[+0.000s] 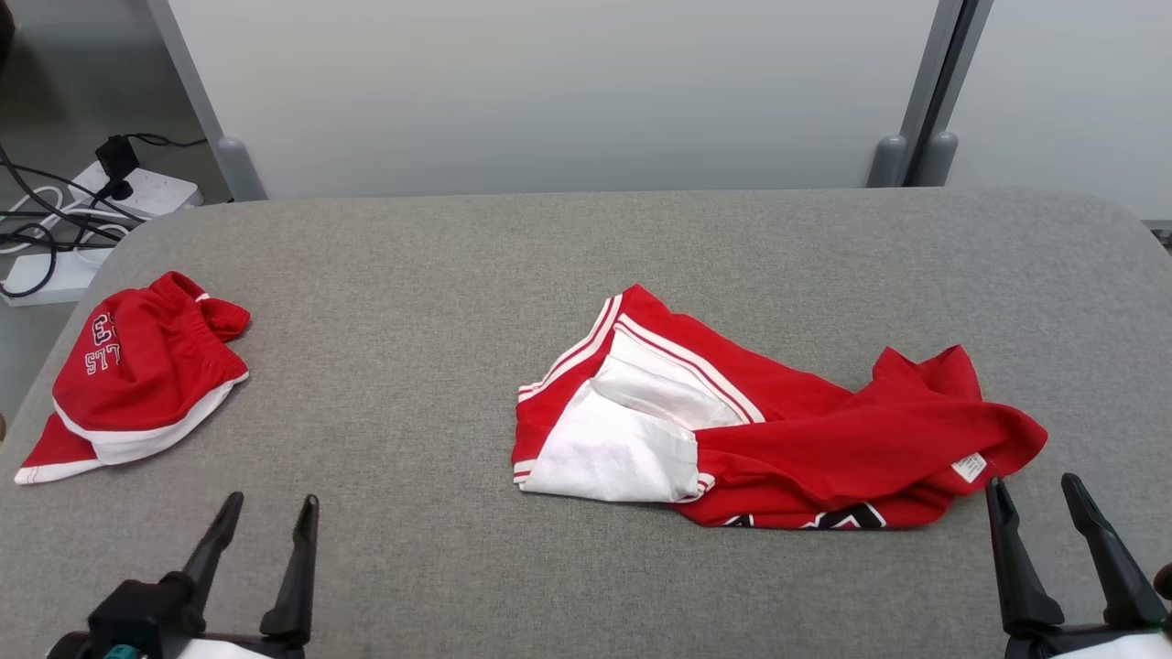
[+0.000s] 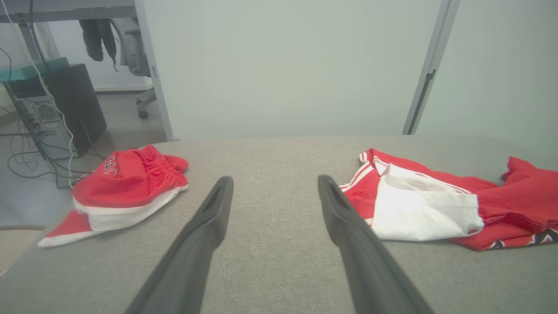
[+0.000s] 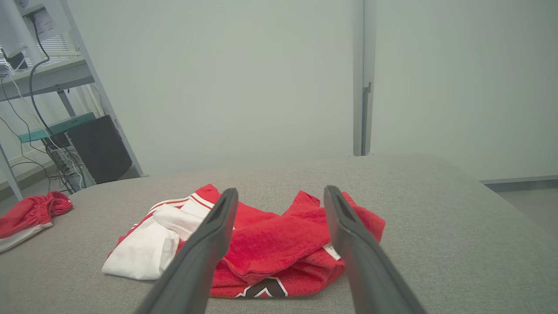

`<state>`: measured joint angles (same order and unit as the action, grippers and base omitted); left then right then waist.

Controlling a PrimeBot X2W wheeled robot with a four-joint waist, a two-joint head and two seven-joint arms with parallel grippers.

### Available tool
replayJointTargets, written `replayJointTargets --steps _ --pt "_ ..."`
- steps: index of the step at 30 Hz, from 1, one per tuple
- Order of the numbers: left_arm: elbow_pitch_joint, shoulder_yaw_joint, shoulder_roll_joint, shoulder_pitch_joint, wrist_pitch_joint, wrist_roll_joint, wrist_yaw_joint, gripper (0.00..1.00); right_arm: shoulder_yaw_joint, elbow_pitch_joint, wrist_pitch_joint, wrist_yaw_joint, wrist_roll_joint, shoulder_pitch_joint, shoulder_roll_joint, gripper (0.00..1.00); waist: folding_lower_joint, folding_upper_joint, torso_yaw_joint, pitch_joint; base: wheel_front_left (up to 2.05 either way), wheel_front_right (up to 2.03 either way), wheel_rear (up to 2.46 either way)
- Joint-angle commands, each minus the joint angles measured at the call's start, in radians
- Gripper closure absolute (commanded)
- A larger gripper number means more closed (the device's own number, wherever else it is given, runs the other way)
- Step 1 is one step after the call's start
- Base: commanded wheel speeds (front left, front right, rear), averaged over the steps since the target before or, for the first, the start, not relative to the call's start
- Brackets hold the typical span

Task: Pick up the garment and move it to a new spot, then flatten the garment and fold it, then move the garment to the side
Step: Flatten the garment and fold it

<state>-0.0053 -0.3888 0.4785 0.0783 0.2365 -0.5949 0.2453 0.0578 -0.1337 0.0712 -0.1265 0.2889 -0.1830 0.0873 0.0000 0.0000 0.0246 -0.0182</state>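
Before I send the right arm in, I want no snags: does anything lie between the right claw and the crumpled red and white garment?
Nothing visible does. The open right claw sits just short of the garment, with grey table between. The second red garment lies far to the left.

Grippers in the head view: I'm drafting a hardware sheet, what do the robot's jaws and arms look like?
The left gripper and right gripper each have two long, black jaws tapering to narrow tips. They rise from black blocks on white forearm shells; a teal part shows by the left one.
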Motion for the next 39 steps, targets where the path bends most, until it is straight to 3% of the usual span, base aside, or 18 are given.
replayJointTargets --steps 1,7,18,27,39 --pt "-0.027 0.068 0.03 -0.036 0.016 -0.013 -0.015 0.0 -0.02 -0.043 -0.006 -0.004 -0.016 0.004 0.008 0.0 0.0 0.0 0.004 -0.002 0.0 0.0 0.0" --pt "-0.019 0.156 0.002 -0.027 0.024 -0.041 -0.017 0.0 -0.025 -0.052 -0.01 -0.004 -0.017 -0.009 -0.005 0.0 0.0 0.0 0.007 -0.006 0.0 0.0 0.0" --pt "-0.026 0.255 -0.084 0.029 0.025 0.037 -0.043 0.0 -0.031 -0.047 -0.007 -0.004 -0.032 -0.011 -0.012 0.0 0.0 0.0 0.006 -0.008 0.0 0.0 0.0" --pt "-0.015 0.257 -0.123 0.039 0.025 0.104 -0.076 0.0 -0.031 -0.036 -0.007 -0.004 -0.026 -0.008 -0.013 0.0 0.0 0.0 0.006 -0.004 0.0 0.0 0.0" --pt "-0.012 0.235 -0.121 0.017 0.019 0.133 -0.094 0.0 -0.045 -0.027 -0.005 -0.004 -0.02 0.007 -0.006 0.0 0.0 0.0 -0.008 0.0 0.0 0.0 0.0"
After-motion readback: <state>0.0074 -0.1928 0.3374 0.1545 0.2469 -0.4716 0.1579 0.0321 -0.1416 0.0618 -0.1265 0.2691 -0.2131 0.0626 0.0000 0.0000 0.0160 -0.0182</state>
